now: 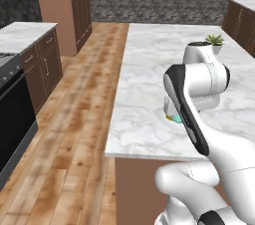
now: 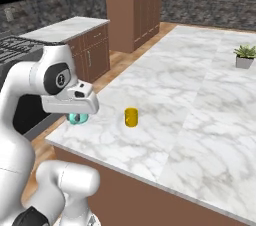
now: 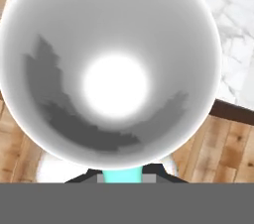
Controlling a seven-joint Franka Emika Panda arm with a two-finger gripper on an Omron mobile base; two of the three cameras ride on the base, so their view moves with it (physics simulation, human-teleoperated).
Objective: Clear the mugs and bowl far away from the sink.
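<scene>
Claw (image 3: 121, 178) clamped on glossy round teal mug's (image 3: 111, 69) handle.

There are two mugs: one teal mug (image 2: 77, 118) with a white inside, and one yellow mug (image 2: 131, 117). There is one small potted plant (image 2: 245, 56) on one big marble counter (image 2: 200, 120). There is one more counter (image 2: 62, 29) across the wood floor, and one dark oven (image 1: 12, 114).
</scene>
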